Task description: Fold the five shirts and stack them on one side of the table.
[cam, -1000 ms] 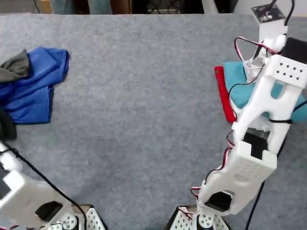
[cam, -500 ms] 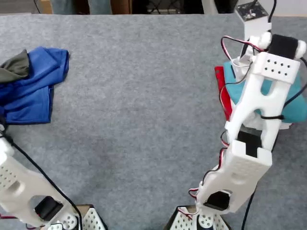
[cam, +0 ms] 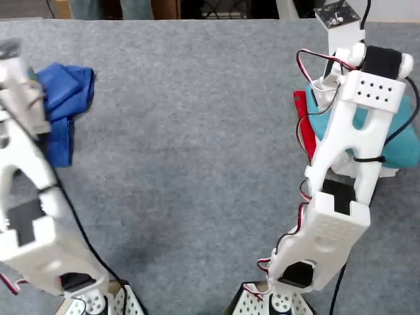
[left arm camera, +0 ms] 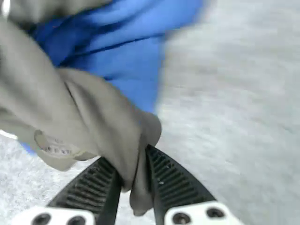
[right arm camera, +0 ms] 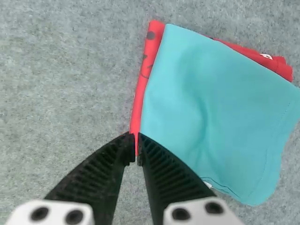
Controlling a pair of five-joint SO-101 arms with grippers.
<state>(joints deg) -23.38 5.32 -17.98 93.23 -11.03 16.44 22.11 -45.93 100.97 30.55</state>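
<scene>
The table (cam: 197,131) has a grey, fuzzy top. Two white arms stand at the near edge.

The left arm (cam: 26,164) is over the far left part of the table. The left gripper (left arm camera: 136,159) is pinching a grey shirt (left arm camera: 70,117). A fold of the grey cloth sits tight between its two black fingers (left arm camera: 166,176). The grey shirt is bunched up and not folded. Right behind it is a blue shirt (left arm camera: 126,61). From above, the blue shirt (cam: 69,92) lies in a messy heap at the far left of the table, and the left arm covers part of it. I cannot tell if the grey shirt is off the table or lying on the blue one.

The right arm (cam: 348,164) is over the far right part of the table. The right gripper (right arm camera: 134,140) has its fingers pressed together. Its tips are well above the edge of a red shirt (right arm camera: 140,93). They do not touch the cloth.

A teal shirt (right arm camera: 211,112) lies folded flat on top of the red one. The red shirt peeks out along one side and at one corner. From above, the teal shirt (cam: 397,149) and the red shirt (cam: 300,125) make a small stack on the right side of the table, well apart from the blue heap.
</scene>
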